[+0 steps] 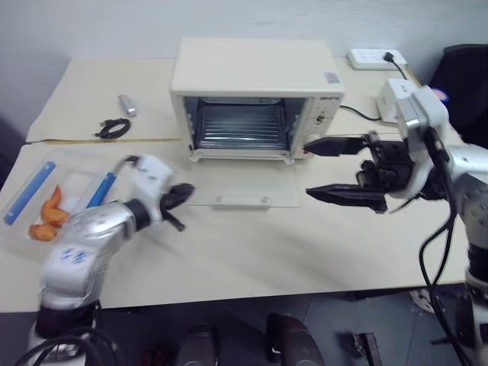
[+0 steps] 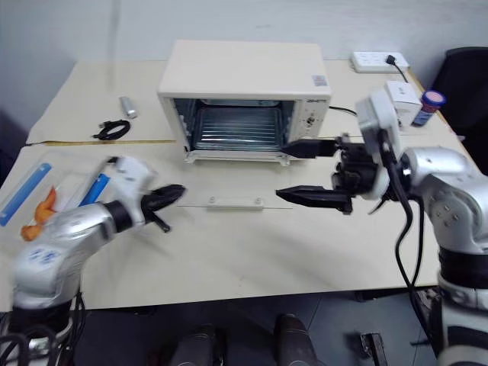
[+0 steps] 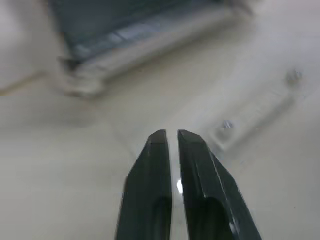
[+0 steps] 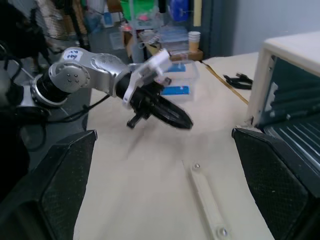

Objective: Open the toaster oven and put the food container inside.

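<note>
The cream toaster oven (image 1: pixel 255 76) stands at the middle back of the table. Its glass door (image 1: pixel 242 187) lies open flat on the tabletop, and the wire rack (image 1: pixel 240 126) inside is bare. The clear food container (image 1: pixel 65 183) with blue strips and orange pieces sits at the table's left edge, partly behind my left arm. My left gripper (image 1: pixel 179 197) hovers left of the door, between it and the container. Its fingers (image 3: pixel 155 150) stand almost together with only a thin slit and hold nothing. My right gripper (image 1: pixel 306 168) hangs wide open and empty just right of the door, pointing left.
A black cable (image 1: pixel 113 128) and a silver stick (image 1: pixel 126 105) lie at the back left. A power strip (image 1: pixel 375 57), a small white box (image 1: pixel 393 99) and a blue-capped bottle (image 2: pixel 431 105) stand at the back right. Bare tabletop (image 1: pixel 252 252) lies in front of the door.
</note>
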